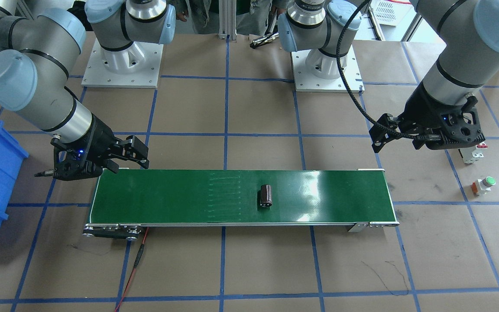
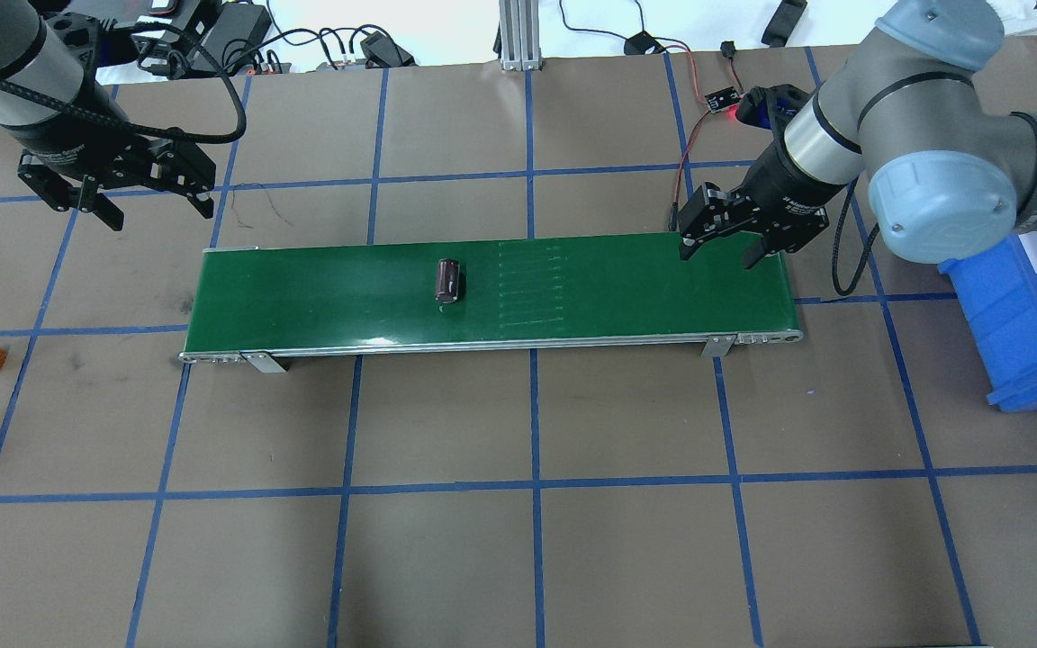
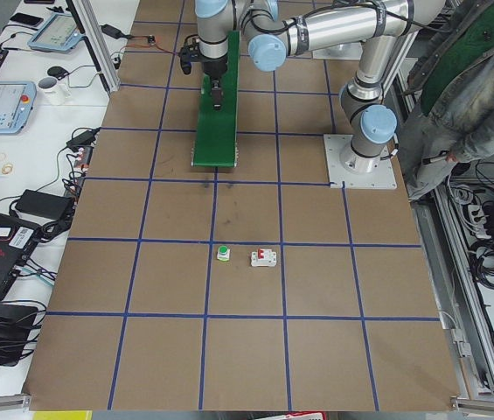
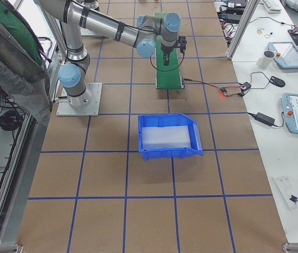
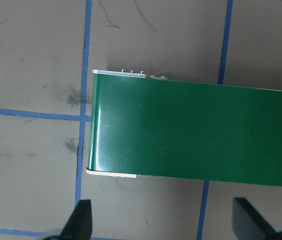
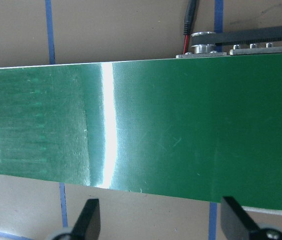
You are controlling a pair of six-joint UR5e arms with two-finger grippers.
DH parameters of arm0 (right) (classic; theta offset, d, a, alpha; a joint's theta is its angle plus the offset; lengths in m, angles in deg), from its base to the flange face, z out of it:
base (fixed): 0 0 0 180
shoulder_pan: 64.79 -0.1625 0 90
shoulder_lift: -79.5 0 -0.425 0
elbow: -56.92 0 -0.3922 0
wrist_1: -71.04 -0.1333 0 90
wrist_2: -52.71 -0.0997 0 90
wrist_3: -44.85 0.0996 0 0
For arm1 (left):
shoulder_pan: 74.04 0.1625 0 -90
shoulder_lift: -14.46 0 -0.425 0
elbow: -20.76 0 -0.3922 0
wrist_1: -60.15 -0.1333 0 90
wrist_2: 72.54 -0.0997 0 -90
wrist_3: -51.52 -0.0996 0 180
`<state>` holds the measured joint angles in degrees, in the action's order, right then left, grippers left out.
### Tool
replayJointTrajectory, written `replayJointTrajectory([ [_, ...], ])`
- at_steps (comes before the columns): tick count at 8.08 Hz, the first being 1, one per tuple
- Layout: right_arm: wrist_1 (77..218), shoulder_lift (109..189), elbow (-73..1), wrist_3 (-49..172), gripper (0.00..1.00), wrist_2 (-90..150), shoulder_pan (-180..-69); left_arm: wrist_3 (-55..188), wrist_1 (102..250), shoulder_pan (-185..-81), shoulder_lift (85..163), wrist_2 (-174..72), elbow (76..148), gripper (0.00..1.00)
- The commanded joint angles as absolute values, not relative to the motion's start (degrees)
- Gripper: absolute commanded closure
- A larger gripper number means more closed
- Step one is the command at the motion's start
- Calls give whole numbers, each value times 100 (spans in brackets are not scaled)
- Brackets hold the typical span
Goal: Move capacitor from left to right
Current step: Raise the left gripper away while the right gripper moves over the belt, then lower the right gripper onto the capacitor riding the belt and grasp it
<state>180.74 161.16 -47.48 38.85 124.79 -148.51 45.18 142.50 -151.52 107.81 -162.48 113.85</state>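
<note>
In the overhead view we saw a brown paper-covered table (image 2: 527, 558) w/ a blue tape grid. On it lay a long green conveyor belt (image 2: 617, 288), running 9 to 3 o'clock. A blue plastic bin (image 2: 1023, 333) sat at 3 o'clock off the belt. The left gripper (image 2: 158, 211) hung empty, jaws apart, approx. 10 o'clock from the belt's 9 o'clock end. The right gripper (image 2: 718, 256), also spread & empty, hung over the 3 o'clock end. The small dark brown-black cylindrical capacitor (image 2: 447, 280) lay on its side on the belt, slightly toward 9 o'clock of centre, well apart from both grippers.
</note>
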Motion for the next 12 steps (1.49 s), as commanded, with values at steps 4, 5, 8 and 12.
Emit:
replayJointTrajectory([
  [4,18292,15737,-4758,3896,16,12240,-14864,4537,14434,-15139,10754,-16227,11384,0],
  [5,18292,15737,-4758,3896,16,12240,-14864,4537,14434,-15139,10754,-16227,11384,0],
  [8,18292,15729,-4775,3905,17,12232,-14882,4537,14434,-15139,10762,-16210,11392,0],
  [12,18292,15729,-4855,3931,19,12117,-14952,4546,14426,-15139,10762,-16210,11419,0],
])
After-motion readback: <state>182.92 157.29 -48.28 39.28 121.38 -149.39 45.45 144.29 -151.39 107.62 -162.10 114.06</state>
